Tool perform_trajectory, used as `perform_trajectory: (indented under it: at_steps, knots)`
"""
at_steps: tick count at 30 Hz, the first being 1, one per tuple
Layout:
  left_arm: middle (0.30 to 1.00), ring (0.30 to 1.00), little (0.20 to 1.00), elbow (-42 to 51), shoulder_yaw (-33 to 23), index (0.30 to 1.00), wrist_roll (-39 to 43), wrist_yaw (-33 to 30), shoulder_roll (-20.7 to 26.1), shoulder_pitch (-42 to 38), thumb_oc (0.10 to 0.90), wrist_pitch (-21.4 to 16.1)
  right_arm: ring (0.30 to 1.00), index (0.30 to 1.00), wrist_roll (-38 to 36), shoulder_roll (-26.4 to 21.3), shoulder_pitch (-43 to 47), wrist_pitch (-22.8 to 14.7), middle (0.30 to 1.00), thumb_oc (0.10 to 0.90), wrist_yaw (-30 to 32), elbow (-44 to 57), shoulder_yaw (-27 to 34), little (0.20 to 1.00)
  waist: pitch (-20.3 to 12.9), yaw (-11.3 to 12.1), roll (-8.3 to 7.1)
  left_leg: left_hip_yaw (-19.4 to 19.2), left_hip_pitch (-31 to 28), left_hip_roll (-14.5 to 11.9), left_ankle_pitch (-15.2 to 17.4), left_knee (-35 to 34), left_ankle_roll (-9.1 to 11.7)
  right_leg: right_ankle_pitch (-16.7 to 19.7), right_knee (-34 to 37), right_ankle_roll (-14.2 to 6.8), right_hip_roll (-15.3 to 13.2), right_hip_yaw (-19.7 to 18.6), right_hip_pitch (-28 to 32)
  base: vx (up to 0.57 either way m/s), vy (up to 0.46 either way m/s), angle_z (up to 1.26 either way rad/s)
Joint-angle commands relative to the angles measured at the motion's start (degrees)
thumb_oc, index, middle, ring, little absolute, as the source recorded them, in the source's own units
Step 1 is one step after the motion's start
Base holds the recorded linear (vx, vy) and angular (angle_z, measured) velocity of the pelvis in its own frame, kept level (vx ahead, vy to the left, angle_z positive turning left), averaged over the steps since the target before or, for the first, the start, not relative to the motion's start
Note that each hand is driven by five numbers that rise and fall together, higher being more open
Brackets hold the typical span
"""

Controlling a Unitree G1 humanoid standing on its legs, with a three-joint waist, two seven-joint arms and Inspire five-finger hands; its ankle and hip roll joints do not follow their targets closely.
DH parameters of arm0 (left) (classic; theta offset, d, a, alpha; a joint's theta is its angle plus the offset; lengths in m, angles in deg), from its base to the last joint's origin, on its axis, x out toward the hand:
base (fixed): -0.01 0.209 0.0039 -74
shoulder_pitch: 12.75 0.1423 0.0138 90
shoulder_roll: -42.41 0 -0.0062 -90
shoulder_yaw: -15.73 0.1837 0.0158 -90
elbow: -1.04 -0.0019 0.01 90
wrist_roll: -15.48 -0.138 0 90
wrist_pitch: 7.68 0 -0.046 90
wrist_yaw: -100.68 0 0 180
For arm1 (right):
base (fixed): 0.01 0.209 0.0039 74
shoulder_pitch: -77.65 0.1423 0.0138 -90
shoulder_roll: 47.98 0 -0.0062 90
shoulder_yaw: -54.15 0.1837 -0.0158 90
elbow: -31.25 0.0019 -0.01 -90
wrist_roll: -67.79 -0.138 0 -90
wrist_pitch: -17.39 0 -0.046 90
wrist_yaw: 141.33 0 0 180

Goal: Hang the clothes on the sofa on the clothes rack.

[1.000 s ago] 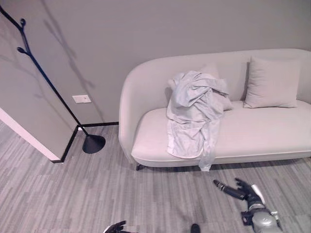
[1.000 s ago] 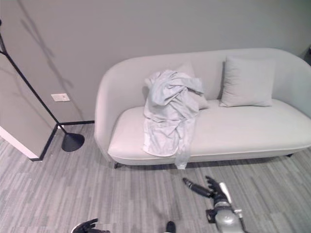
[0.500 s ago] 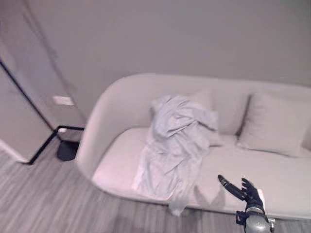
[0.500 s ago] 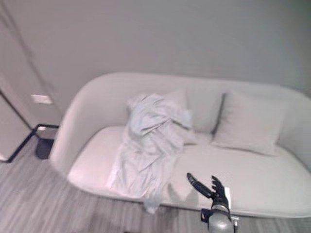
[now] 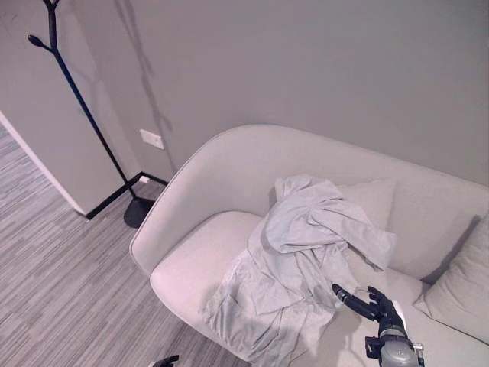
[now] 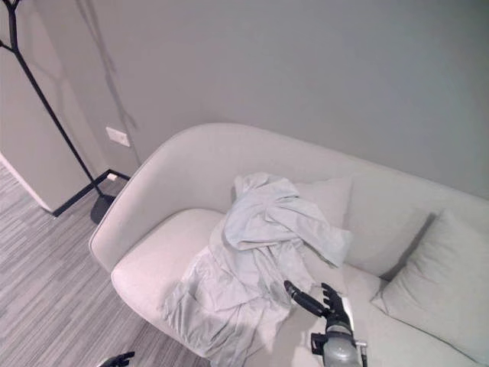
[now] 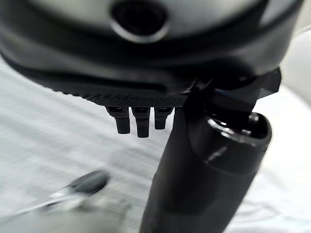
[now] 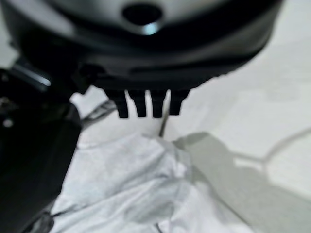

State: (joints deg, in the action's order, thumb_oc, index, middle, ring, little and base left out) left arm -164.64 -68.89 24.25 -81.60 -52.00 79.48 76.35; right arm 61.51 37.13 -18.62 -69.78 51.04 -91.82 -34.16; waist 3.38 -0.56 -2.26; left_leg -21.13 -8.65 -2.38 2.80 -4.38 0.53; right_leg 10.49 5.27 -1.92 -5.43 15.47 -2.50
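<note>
Camera's swung in closer and the right robot hand (image 5: pixel 376 304), fingers straight and empty, has now come right up beside the crumpled shirt (image 5: pixel 302 260) draped on the sofa (image 5: pixel 191 252), so the grab looks next, rack (image 5: pixel 76 99) well off left.

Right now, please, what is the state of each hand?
Left hand: open, fingers straight, holding nothing.
Right hand: open, fingers straight, just beside the clothes, holding nothing.

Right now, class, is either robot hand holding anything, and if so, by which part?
Nothing is held. The right robot hand hovers open beside the grey shirt on the sofa; the left robot hand is open too.
</note>
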Motion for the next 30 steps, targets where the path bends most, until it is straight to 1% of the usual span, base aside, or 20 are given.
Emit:
perform_trajectory:
  at_steps: [1, 6, 8, 9, 10, 14, 17, 18, 19, 20, 21, 25, 26, 27, 30]
  knots:
    - [0.900, 0.900, 0.900, -2.7, 0.2, 0.900, -3.1, -0.7, 2.1, -1.5, 0.800, -0.2, 0.900, 0.900, 1.3, -0.5, -0.1, -3.0, 0.900, 0.800, -1.0, 3.0, 0.9, 0.900, 0.0, -0.2, -2.23, 1.6, 4.9, 0.7, -1.2, -0.6, -1.1, -8.8, -4.2, -6.5, -4.7, 1.5, 6.8, 0.04, -0.020, 0.13]
    - [0.900, 0.900, 0.900, -3.8, 0.7, 0.900, -4.9, -0.5, 1.4, 0.2, 0.800, -0.2, 0.900, 0.900, 1.1, 0.7, -1.1, -2.6, 0.900, 0.800, -2.3, 1.1, -0.4, 0.900, -0.5, 0.1, -1.84, 1.9, 4.5, 0.6, -1.0, -0.6, -0.6, -9.7, -3.6, -6.2, -4.4, 2.3, 7.9, 0.03, -0.010, 0.12]
    - [0.900, 0.900, 0.900, -3.5, 1.5, 0.900, -5.5, -0.6, 1.3, 0.2, 0.800, -0.3, 0.900, 0.900, -1.2, 1.8, -1.2, -2.7, 0.900, 0.800, -3.4, -0.9, -1.5, 0.900, -0.5, 0.0, -1.50, 2.2, 4.3, 0.6, -1.0, -0.6, -0.5, -10.2, -3.6, -6.1, -4.3, 2.4, 8.1, 0.02, -0.004, 0.13]
    - [0.900, 0.900, 0.900, -3.5, 1.5, 0.900, -5.5, -0.6, 1.3, 0.2, 0.800, -0.3, 0.900, 0.900, -1.2, 1.8, -1.2, -2.7, 0.900, 0.800, -3.4, -0.9, -1.5, 0.900, -0.5, 0.0, -1.50, 2.2, 4.3, 0.6, -1.0, -0.6, -0.5, -10.2, -3.6, -6.1, -4.3, 2.4, 8.1, 0.00, 0.000, 0.00]
    - [0.900, 0.900, 0.900, -3.1, 2.0, 0.900, -5.6, -0.6, 1.5, -0.2, 0.800, -0.5, 0.900, 0.900, -3.5, 2.6, -0.9, -2.7, 0.900, 0.800, -4.2, -2.6, -2.3, 0.900, -0.4, -0.1, -1.29, 2.2, 4.3, 0.6, -0.9, -0.6, -0.4, -10.2, -3.8, -6.1, -4.4, 2.5, 8.1, 0.00, 0.000, 0.00]
    - [0.900, 0.900, 0.900, -1.3, 3.7, 0.900, -5.4, -1.2, 1.9, -1.2, 0.800, -1.0, 0.900, 0.900, -5.0, 3.4, -1.0, -2.9, 0.900, 0.800, -4.6, -4.0, -3.4, 0.900, 0.0, -0.4, -0.81, 2.6, 4.6, 0.7, -1.0, -0.6, -0.5, -10.2, -4.4, -6.2, -4.9, 2.8, 7.5, 0.01, -0.001, -0.02]
    - [0.900, 0.900, 0.900, 0.5, 6.3, 0.900, -6.0, -2.0, 2.2, -2.5, 0.800, -1.7, 0.900, 0.900, -6.6, 3.1, 0.6, -3.8, 0.900, 0.800, -2.2, -7.6, -2.3, 0.900, 0.8, -0.9, 0.21, 2.9, 5.1, 1.1, -1.0, -0.6, -0.7, -10.2, -5.7, -6.4, -5.5, 2.9, 6.3, 0.01, 0.002, 0.00]
    - [0.900, 0.900, 0.900, 0.5, 6.3, 0.900, -6.0, -2.0, 2.2, -2.5, 0.800, -1.7, 0.900, 0.900, -6.7, 3.1, 0.7, -3.8, 0.900, 0.800, -2.2, -7.7, -2.2, 0.900, 0.8, -0.8, 0.22, 2.9, 5.1, 1.1, -1.0, -0.6, -0.7, -10.3, -5.7, -6.4, -5.5, 2.9, 6.3, 0.00, 0.003, 0.04]
    - [0.900, 0.900, 0.900, 0.9, 7.1, 0.900, -6.4, -2.3, 2.3, -2.8, 0.800, -1.9, 0.900, 0.900, -7.1, 2.8, 1.2, -4.1, 0.900, 0.800, -1.3, -7.9, -1.5, 0.900, 1.1, -1.0, 0.57, 3.0, 5.4, 1.3, -1.0, -0.6, -0.8, -10.2, -6.0, -6.5, -5.8, 2.8, 5.9, 0.00, 0.000, 0.00]
    - [0.900, 0.900, 0.900, 1.8, 8.8, 0.900, -7.4, -2.5, 2.1, -3.1, 0.800, -2.4, 0.900, 0.900, -6.7, 2.2, 2.0, -4.6, 0.900, 0.800, 0.8, -7.8, -0.2, 0.900, 1.5, -1.2, 1.38, 3.1, 5.8, 1.6, -1.0, -0.6, -0.9, -10.2, -6.4, -6.6, -6.3, 3.1, 5.3, 0.00, 0.000, 0.00]
    - [0.900, 0.900, 0.900, 2.3, 9.7, 0.900, -8.1, -2.6, 2.0, -3.0, 0.800, -2.6, 0.900, 0.900, -6.0, 1.8, 2.3, -4.8, 0.900, 0.800, 1.8, -7.3, 0.3, 0.900, 1.7, -1.3, 1.75, 3.2, 6.0, 1.7, -1.0, -0.6, -1.0, -10.1, -6.4, -6.7, -6.5, 3.1, 5.1, 0.01, 0.036, 0.03]
    - [0.900, 0.900, 0.900, 3.3, 13.2, 0.900, -10.4, -2.4, 1.4, -3.3, 0.800, -3.3, 0.900, 0.900, -5.9, 0.7, 5.6, -5.3, 0.900, 0.800, 3.3, -7.4, 0.3, 0.900, 2.1, -1.2, 3.11, 3.2, 7.1, 2.2, -1.1, -0.6, -1.2, -9.4, -5.8, -7.0, -7.0, 3.5, 4.2, 0.01, 0.025, 0.06]
    - [0.900, 0.900, 0.900, 3.6, 13.8, 0.900, -10.6, -2.3, 1.4, -3.5, 0.800, -3.4, 0.900, 0.900, -4.7, 0.0, 6.6, -5.3, 0.900, 0.800, 4.0, -8.2, 0.1, 0.900, 2.4, -1.0, 3.41, 3.3, 7.5, 2.2, -1.2, -0.6, -1.2, -9.2, -5.4, -7.1, -7.1, 3.7, 4.0, -0.04, 0.031, 0.10]
    - [0.900, 0.900, 0.900, 5.6, 16.4, 0.900, -11.8, -2.6, 1.5, -4.1, 0.800, -4.1, 0.900, 0.900, -4.1, -0.6, 11.8, -5.3, 0.900, 0.800, 6.2, -12.9, -1.3, 0.900, 3.2, 0.0, 4.26, 3.8, 9.0, 2.4, -1.6, -0.6, -1.2, -8.7, -4.5, -7.3, -7.4, 4.6, 3.4, -0.06, 0.024, 0.08]
    - [0.900, 0.900, 0.900, 6.4, 19.1, 0.900, -12.9, -2.5, 2.0, -5.1, 0.800, -4.6, 0.900, 0.900, -4.8, -1.1, 17.3, -5.5, 0.900, 0.800, 5.9, -18.8, -4.2, 0.900, 3.9, 1.3, 4.88, 4.6, 11.0, 2.5, -2.2, -0.6, -1.1, -8.2, -4.0, -7.4, -7.5, 5.3, 2.1, -0.05, 0.021, 0.08]
